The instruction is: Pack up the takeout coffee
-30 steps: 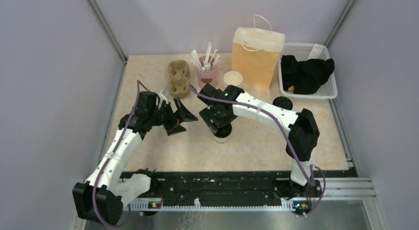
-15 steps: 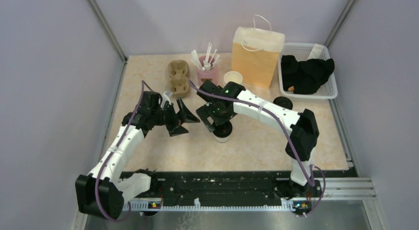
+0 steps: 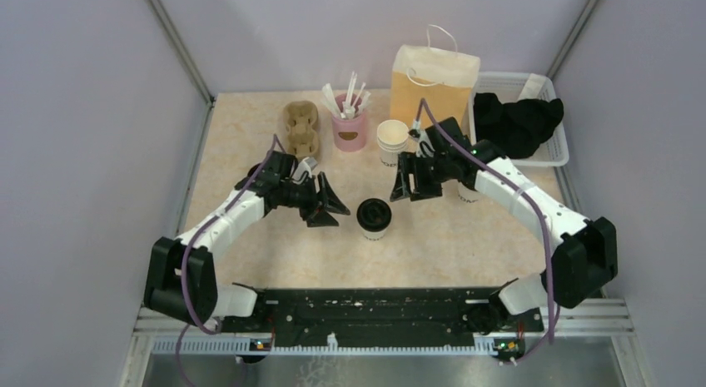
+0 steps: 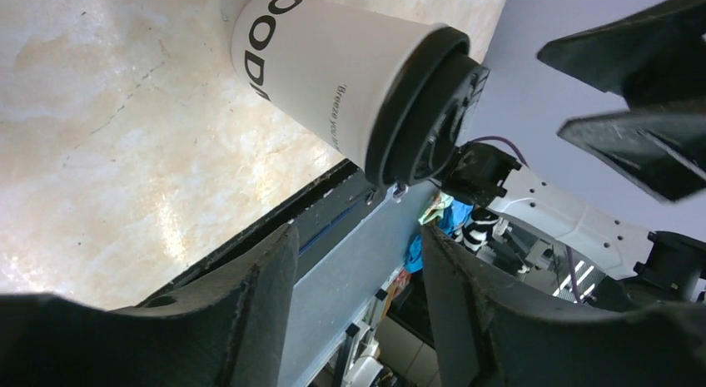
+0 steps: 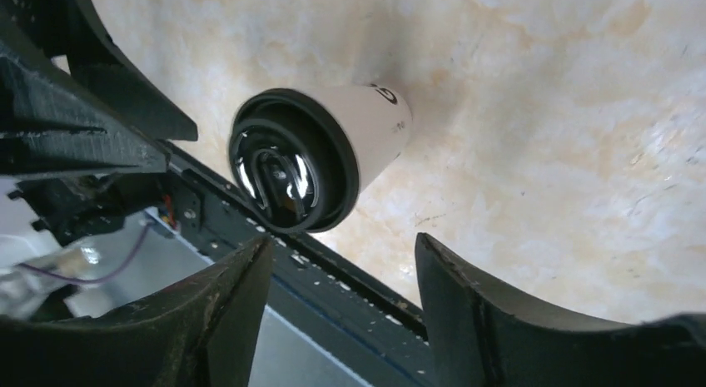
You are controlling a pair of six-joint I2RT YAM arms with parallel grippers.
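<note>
One takeout coffee cup (image 3: 374, 219), white with a black lid, stands upright mid-table. It also shows in the left wrist view (image 4: 333, 79) and the right wrist view (image 5: 370, 133). My left gripper (image 3: 330, 205) is open and empty just left of the cup, apart from it; in its own view (image 4: 358, 270) the cup lies beyond the fingertips. My right gripper (image 3: 406, 184) is open and empty to the cup's upper right; in its own view (image 5: 341, 270) nothing sits between the jaws. A second white lettered cup (image 3: 467, 193) is mostly hidden behind the right arm.
A brown pulp cup carrier (image 3: 301, 129) lies at the back left. A pink holder of stirrers (image 3: 350, 127) and a stack of lidless cups (image 3: 392, 141) stand behind the coffee. A paper bag (image 3: 433, 91) and a white basket (image 3: 559, 150) of black things stand at the back right.
My right gripper has left the top of the middle cup and pulled back to the right. My left gripper has moved right, closer to the cup. The cup has stayed put.
</note>
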